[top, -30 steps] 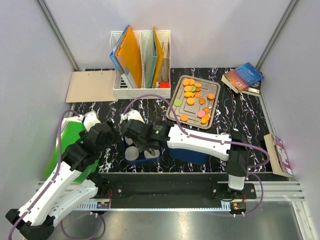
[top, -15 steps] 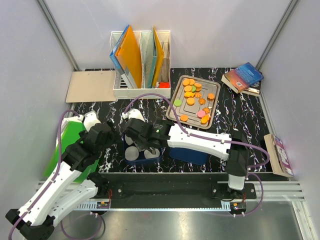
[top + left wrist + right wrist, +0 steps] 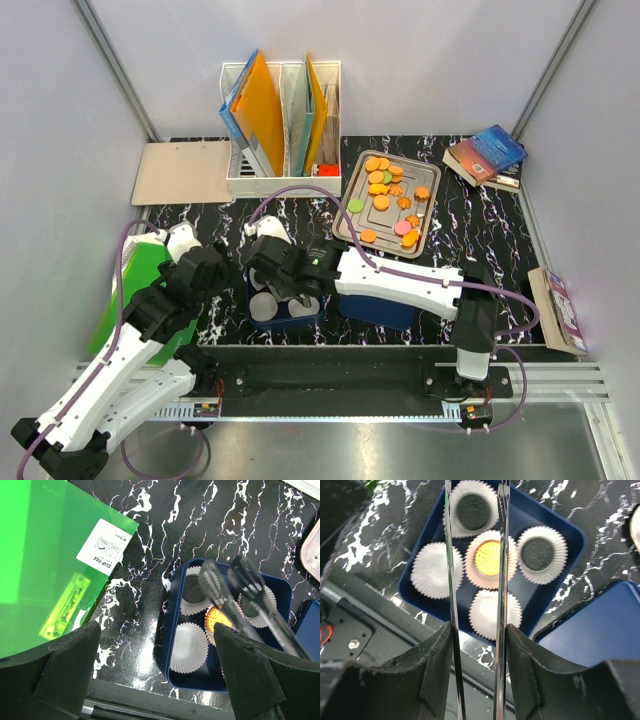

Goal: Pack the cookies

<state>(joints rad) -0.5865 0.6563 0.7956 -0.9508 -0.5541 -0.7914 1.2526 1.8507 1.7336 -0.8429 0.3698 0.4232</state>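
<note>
Near, in box (image 3: 555,525): three of five cups (image 3: 432,570) filled, two with black cookies (image 3: 473,505), one with orange. Above, clamped in right gripper (image 3: 477,680): tongs (image 3: 451,580), blades apart, empty. Left gripper (image 3: 160,680) spread wide, holding nothing. Far, on tray (image 3: 345,228): most cookies left to pack.

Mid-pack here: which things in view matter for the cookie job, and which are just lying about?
For the job: cookies, tray, blue box, paper cups, tongs.
Lying about: file rack, stacked books, clipboard, green clip file, book at the right edge.
</note>
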